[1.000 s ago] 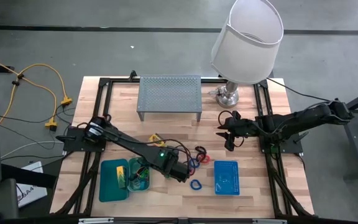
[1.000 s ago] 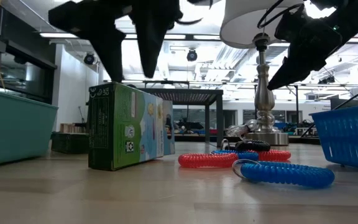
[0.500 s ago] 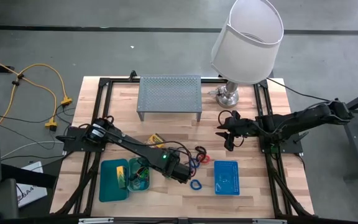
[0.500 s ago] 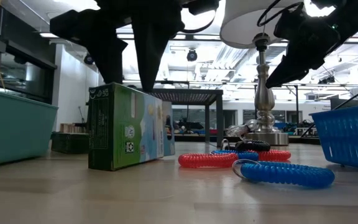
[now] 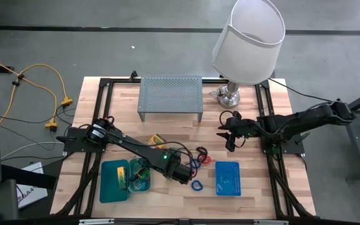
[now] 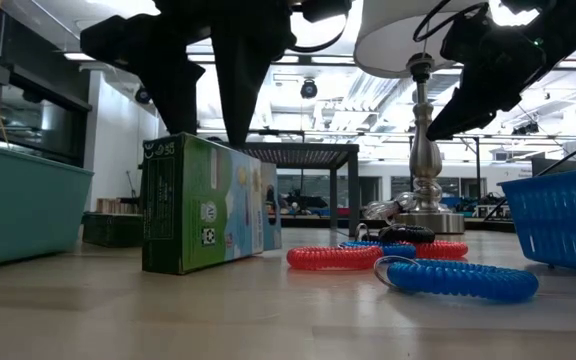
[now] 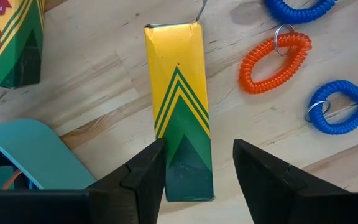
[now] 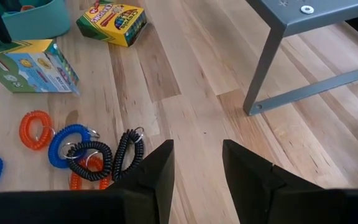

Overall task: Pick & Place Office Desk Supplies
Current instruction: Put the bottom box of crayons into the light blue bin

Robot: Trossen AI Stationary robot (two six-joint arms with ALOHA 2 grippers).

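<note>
In the left wrist view the left gripper (image 7: 196,171) hangs over a standing crayon box (image 7: 179,106), its two dark fingers (image 7: 143,177) spread to either side of the box's green end without visibly touching it. Just past the box lie an orange coil band (image 7: 273,62) and two blue ones, one (image 7: 339,106) whole and one cut off by the frame, while a second crayon box (image 7: 8,40) and a teal tray corner (image 7: 33,149) are only partly in view. The low view alone shows the box (image 6: 203,205) upright on the table with the gripper's fingers coming down to its top, a red coil band (image 6: 338,257) and a blue coil band (image 6: 458,278) lying beside it, and the blue mesh basket (image 6: 563,225) cut off at the side. From above, the left gripper (image 5: 181,175) hides the box entirely; the teal tray (image 5: 114,181) sits in front of the arm and the basket (image 5: 228,178) lies beyond the bands. Farther off, the right gripper (image 5: 229,134) hovers with fingers parted over bare wood, near the lamp base (image 5: 228,97); its wrist view shows the black coil bands (image 8: 101,155), another crayon box (image 8: 112,22) and a leg of the grey riser shelf (image 8: 291,37). Against a second ago, the left gripper has moved slightly down over the box, and the right arm is unchanged.
</note>
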